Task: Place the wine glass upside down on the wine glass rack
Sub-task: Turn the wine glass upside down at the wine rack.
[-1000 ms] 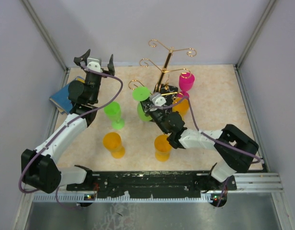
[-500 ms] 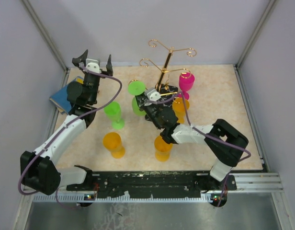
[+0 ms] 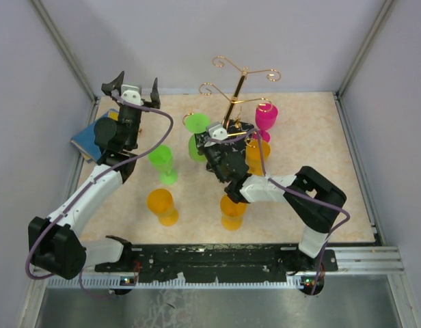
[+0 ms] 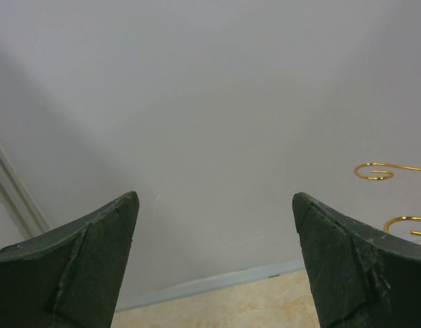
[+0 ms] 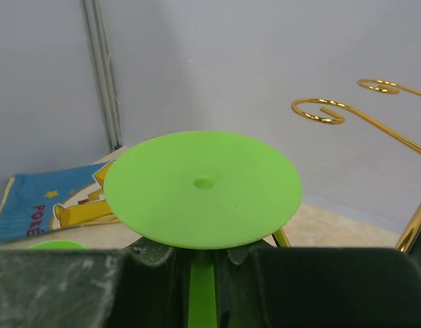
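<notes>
No glass looks done: a pink glass (image 3: pixel 266 117) stands bowl-up on the table behind a right-hand arm of the wine glass rack (image 3: pixel 236 102). The green wine glass (image 5: pixel 201 188) is partway there: the right gripper (image 3: pixel 205 139) is closed narrowly on its stem, foot uppermost (already inverted, so the flip is settled). It holds the glass off the table (image 3: pixel 320 137) just left of the rack, near a lower spiral (image 5: pixel 320 109) but not hooked on it. What is left, I judge, is sliding the stem into that curl and letting go. The left gripper (image 3: pixel 132 87) stands spread wide, empty, raised by the back-left corner.
</notes>
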Tool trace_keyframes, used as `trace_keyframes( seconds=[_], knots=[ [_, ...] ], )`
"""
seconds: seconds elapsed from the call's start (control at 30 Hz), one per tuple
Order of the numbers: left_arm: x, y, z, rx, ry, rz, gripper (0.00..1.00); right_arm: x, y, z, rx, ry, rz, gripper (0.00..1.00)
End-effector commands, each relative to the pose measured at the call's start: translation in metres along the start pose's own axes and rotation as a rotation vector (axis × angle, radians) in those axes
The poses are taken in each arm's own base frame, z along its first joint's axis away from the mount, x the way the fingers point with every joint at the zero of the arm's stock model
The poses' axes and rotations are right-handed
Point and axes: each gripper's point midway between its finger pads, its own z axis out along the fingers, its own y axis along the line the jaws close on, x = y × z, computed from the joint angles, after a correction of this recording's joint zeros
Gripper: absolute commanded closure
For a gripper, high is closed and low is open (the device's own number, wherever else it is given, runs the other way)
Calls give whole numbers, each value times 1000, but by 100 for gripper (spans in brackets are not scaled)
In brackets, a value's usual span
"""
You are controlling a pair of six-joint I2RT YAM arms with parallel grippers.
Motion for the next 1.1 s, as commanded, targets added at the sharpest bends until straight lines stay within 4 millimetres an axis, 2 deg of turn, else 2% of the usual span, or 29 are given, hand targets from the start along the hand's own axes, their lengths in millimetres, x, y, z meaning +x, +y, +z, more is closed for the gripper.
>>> trace_keyframes(
  seconds=[0.0,0.13,0.6,0.83,1.07],
  knots=[
    [-7,7,-2,-22,-23,5,1,-34,-18,11,107,-99,54,95],
    [-6,6,-1,-19,-22,5,1,-35,-20,11,116,-99,69,91],
    [-3,4,-3,-8,-11,4,1,-44,-30,21,163,-113,78,92],
    [-4,4,-4,-9,-12,-2,1,-39,-25,27,146,-97,76,91],
    [-2,5,-5,-11,-7,2,1,-34,-18,33,116,-87,70,84]
  ],
)
